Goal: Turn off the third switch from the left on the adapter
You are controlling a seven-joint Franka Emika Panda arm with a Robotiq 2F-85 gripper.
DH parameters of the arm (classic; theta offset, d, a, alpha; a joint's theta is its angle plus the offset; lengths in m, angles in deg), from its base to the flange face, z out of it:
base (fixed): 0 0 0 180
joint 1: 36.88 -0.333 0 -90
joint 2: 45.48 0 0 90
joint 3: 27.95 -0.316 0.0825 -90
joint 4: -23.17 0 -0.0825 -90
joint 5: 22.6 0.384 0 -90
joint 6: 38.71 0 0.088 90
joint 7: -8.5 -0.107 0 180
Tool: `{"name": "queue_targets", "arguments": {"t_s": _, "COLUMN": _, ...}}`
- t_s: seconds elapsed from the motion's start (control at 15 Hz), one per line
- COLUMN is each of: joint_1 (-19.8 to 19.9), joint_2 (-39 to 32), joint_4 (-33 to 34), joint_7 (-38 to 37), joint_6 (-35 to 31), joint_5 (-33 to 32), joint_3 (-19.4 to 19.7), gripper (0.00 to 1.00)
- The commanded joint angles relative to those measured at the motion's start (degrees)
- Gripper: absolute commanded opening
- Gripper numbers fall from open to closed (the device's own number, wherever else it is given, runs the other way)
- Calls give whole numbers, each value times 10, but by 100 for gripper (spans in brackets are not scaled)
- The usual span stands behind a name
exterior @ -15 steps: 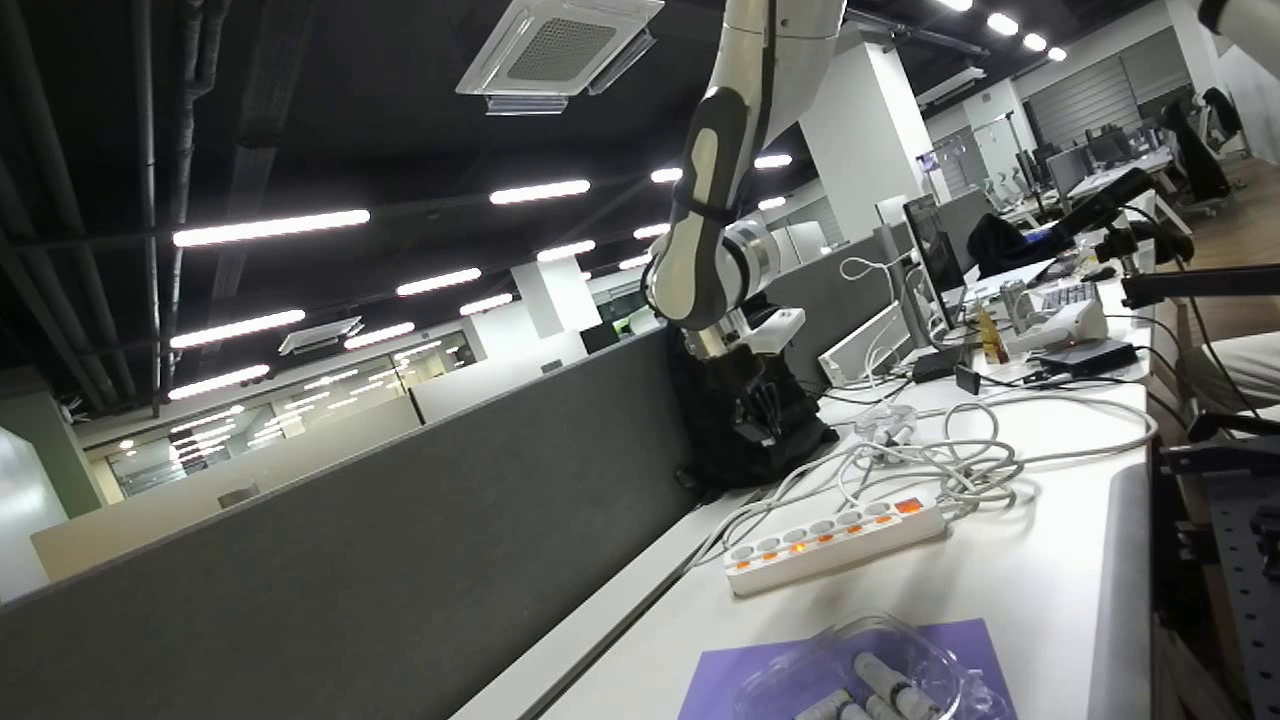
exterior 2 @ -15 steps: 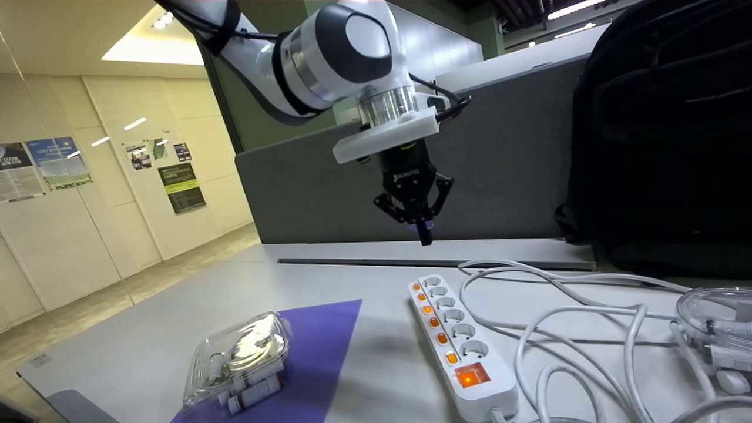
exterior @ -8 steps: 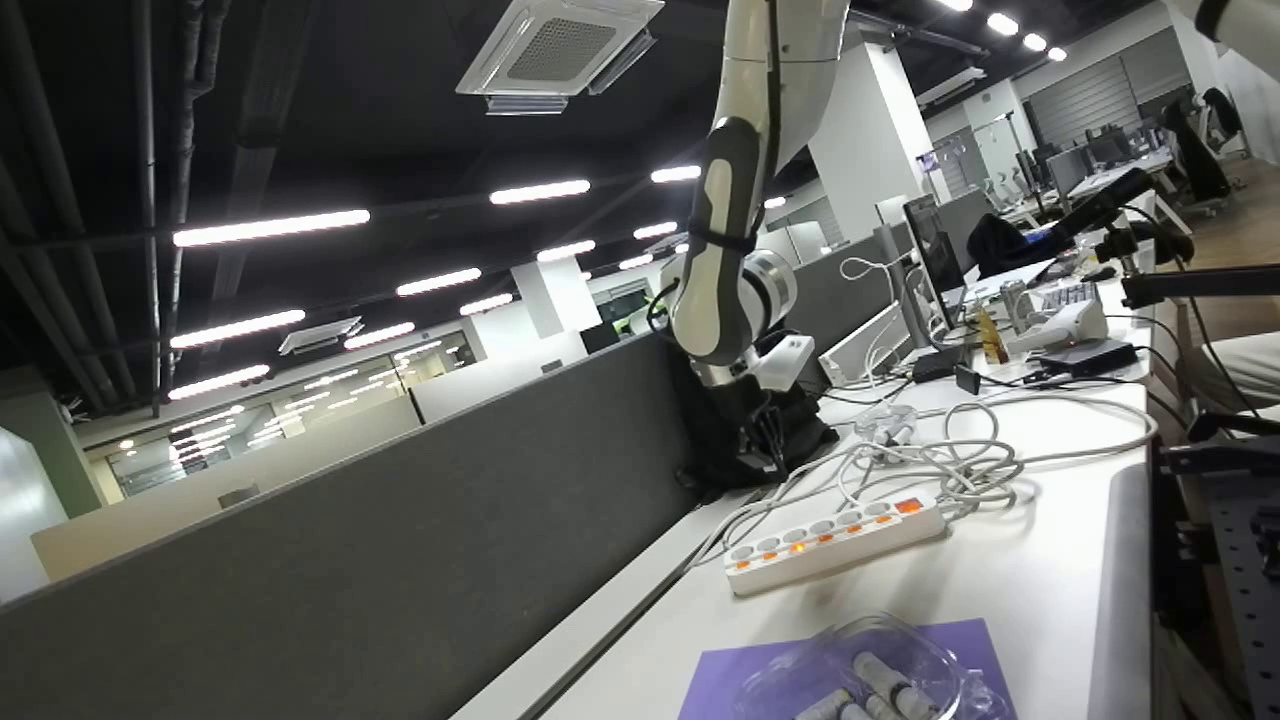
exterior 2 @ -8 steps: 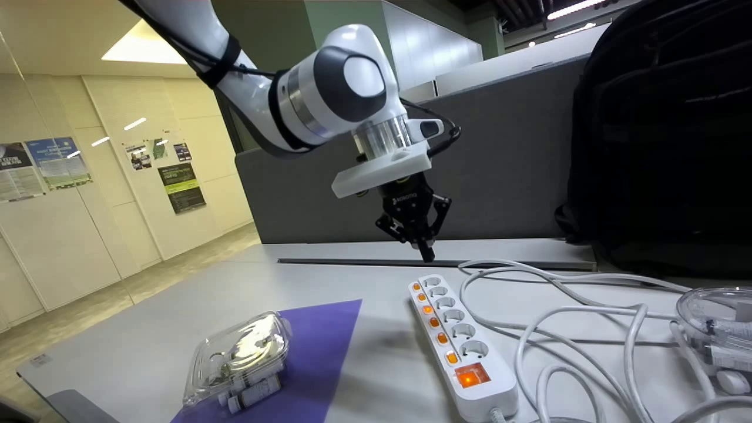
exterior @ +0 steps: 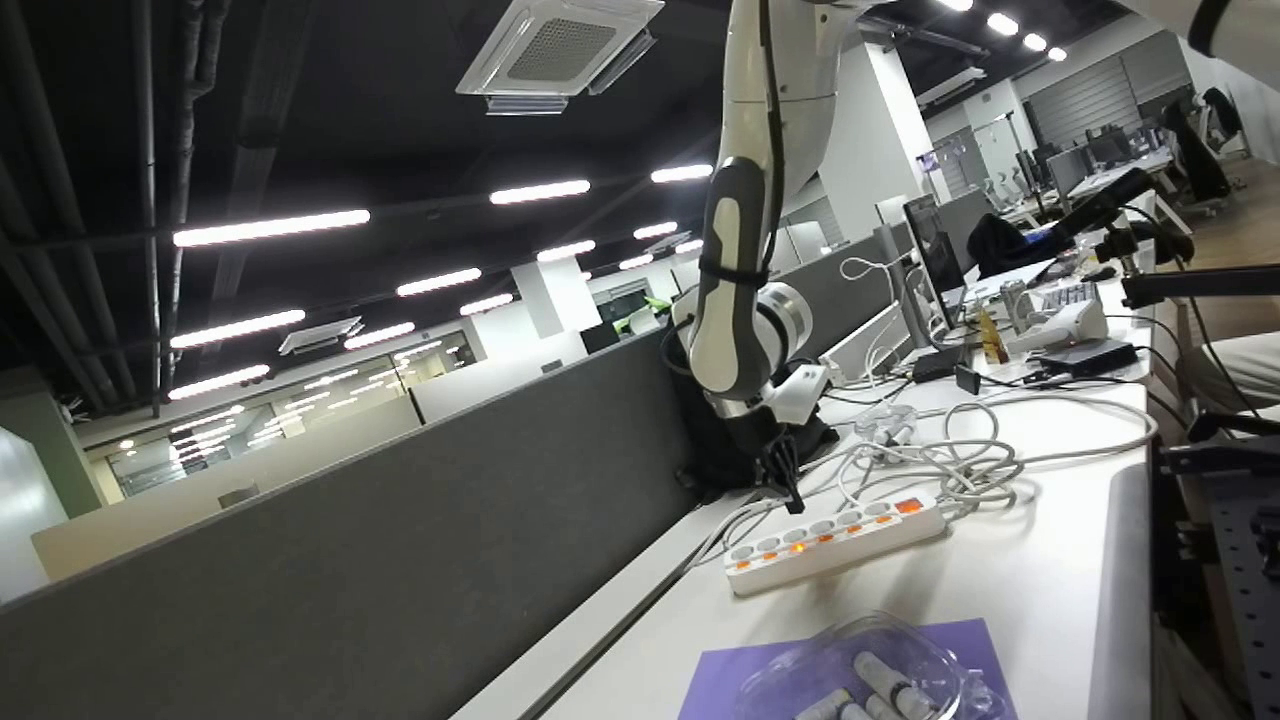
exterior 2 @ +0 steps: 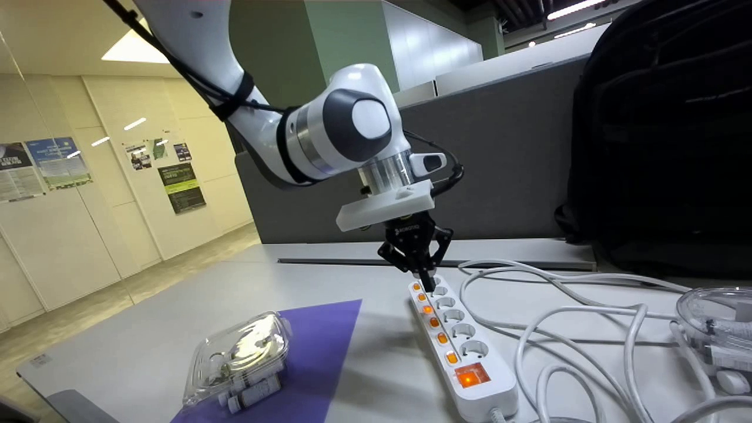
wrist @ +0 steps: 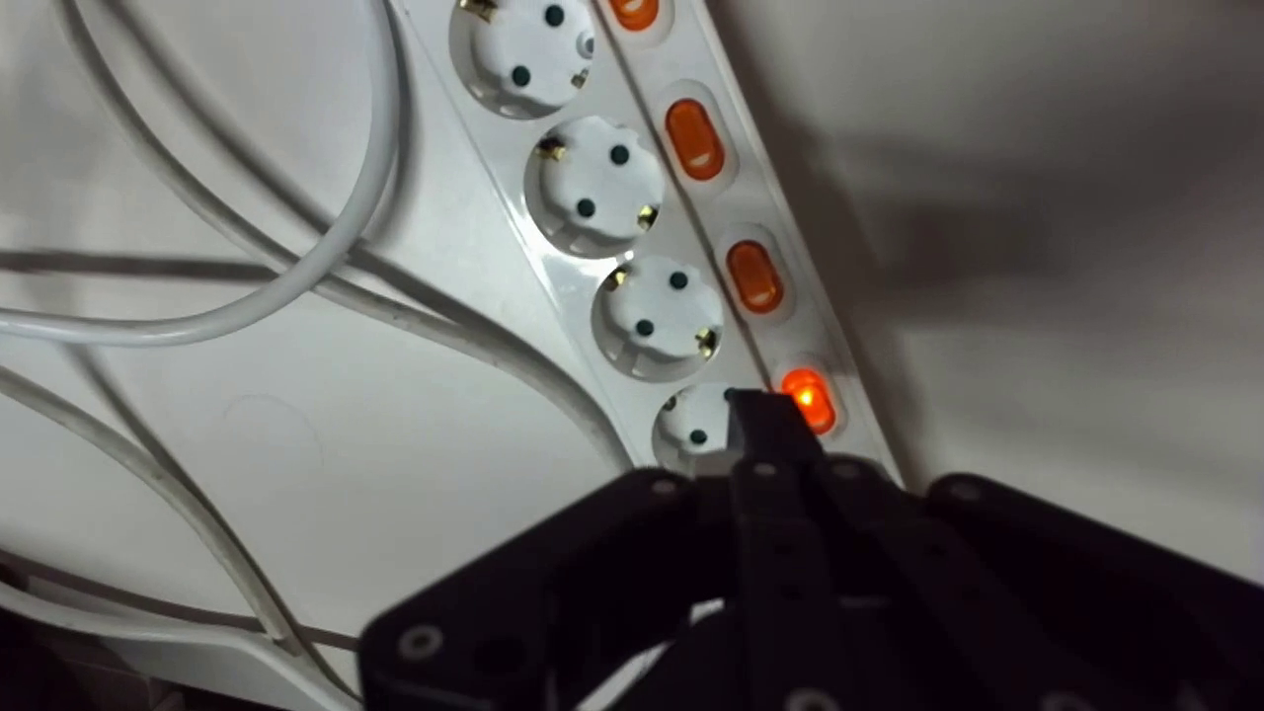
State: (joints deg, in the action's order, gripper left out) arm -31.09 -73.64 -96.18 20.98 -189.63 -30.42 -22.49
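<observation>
The adapter (exterior 2: 492, 385) is a long white power strip lying on the desk, with a row of sockets and small orange switches; it shows also in an exterior view (exterior: 850, 565) and the wrist view (wrist: 583, 262). Its third switch (exterior 2: 427, 309) glows brightly, also in the wrist view (wrist: 808, 399). The other small switches look darker. My gripper (exterior 2: 429, 286) is shut and empty, tilted, with its tips above the strip's far end. In the wrist view my gripper (wrist: 775, 420) overlaps the socket beside the glowing switch and hides the strip's end. No contact is visible.
A big orange main switch (exterior 2: 472, 375) glows at the near end. White cords (exterior 2: 529, 335) loop beside the strip. A purple sheet (exterior 2: 335, 341) carries a clear container (exterior 2: 235, 352) with vials. A grey partition (exterior 2: 505, 188) and black backpack (exterior 2: 664, 147) stand behind.
My gripper has moved down toward the adapter, from well above the desk to just over the strip's far end. It stays shut. The adapter and its lit switches look the same.
</observation>
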Motion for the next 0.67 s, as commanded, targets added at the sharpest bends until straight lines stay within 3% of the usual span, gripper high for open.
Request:
{"name": "queue_targets", "arguments": {"t_s": 0.0, "joint_1": 5, "joint_2": -14, "joint_4": 8, "joint_7": -6, "joint_6": 0, "joint_5": 4, "joint_3": -10, "gripper": 0}}
{"name": "queue_targets", "arguments": {"t_s": 0.6, "joint_1": 17, "joint_2": -37, "joint_4": 24, "joint_7": 7, "joint_6": 8, "joint_5": 23, "joint_3": -29, "gripper": 0}}
